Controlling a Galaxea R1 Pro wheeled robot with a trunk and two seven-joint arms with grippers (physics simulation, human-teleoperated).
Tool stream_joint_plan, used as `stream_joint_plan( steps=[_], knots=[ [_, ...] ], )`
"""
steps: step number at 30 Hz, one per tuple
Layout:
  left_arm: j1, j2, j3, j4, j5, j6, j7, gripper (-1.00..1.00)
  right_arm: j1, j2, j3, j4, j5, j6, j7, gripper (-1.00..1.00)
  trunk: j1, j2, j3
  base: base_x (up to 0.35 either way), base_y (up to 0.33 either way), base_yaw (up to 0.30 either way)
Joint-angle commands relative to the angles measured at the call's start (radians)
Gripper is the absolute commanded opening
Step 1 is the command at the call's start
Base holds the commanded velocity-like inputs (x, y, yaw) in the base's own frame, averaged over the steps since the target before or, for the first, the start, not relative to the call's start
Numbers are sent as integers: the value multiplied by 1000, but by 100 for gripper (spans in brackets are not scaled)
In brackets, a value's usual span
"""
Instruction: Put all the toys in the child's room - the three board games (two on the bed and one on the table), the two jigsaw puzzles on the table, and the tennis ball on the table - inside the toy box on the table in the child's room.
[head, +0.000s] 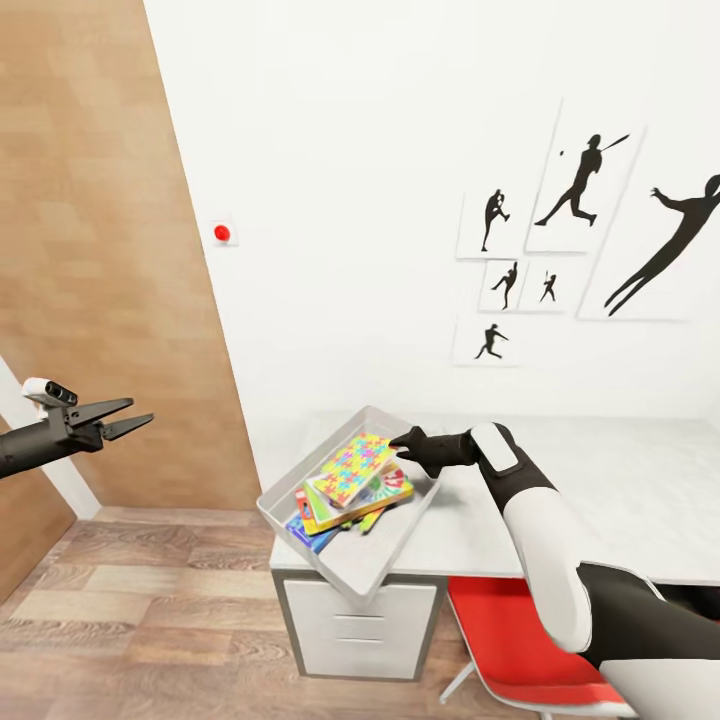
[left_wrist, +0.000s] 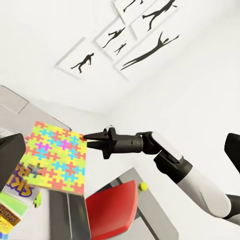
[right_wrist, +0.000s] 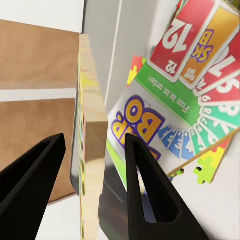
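At the far left of the head view the left end effector (head: 128, 418) hangs in the air in front of a brown wooden door (head: 110, 250), its two dark fingers spread slightly apart with nothing between them, well away from the tabletop (head: 620, 490). To its right, the light grey toy box (head: 300, 480) sits on the near left corner of the pale tabletop, partly overhanging the edge above the white drawers (head: 350, 615). Inside it lies a stack of flat toys: a yellow-orange-green board game (head: 385, 487) printed "SKIP BO", other colourful edges beneath it, and on top a jigsaw puzzle (head: 352, 467) of yellow, pink, blue and green pieces, tilted with its far edge raised. The right end effector (head: 400, 441) reaches over the toy box from the right and meets that raised edge of the puzzle. In the right wrist view its fingers stand open on either side of the puzzle's thin edge (right_wrist: 92, 150), with gaps on both sides, so they are not clamped on it. Below the tabletop stands a red chair (head: 510, 640). In the left wrist view a small yellow-green tennis ball (left_wrist: 144, 186) can be seen beside the chair. On the white wall at the right hang black sports-silhouette pictures (head: 585, 190).
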Motion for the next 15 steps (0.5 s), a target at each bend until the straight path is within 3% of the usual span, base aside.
stream_joint_plan(
  steps=[1, 15],
  knots=[
    [-1, 0, 0, 0, -2, 11, -4, 100, -1, 1, -7, -1, -8, 4, -10, -100, 1, -2, -2, 57, 26, 0],
    [-1, 0, 0, 0, -4, 11, -4, 100, -1, 0, -7, -1, -8, 4, -38, -100, 1, -2, -2, 25, 16, 0]
  ],
)
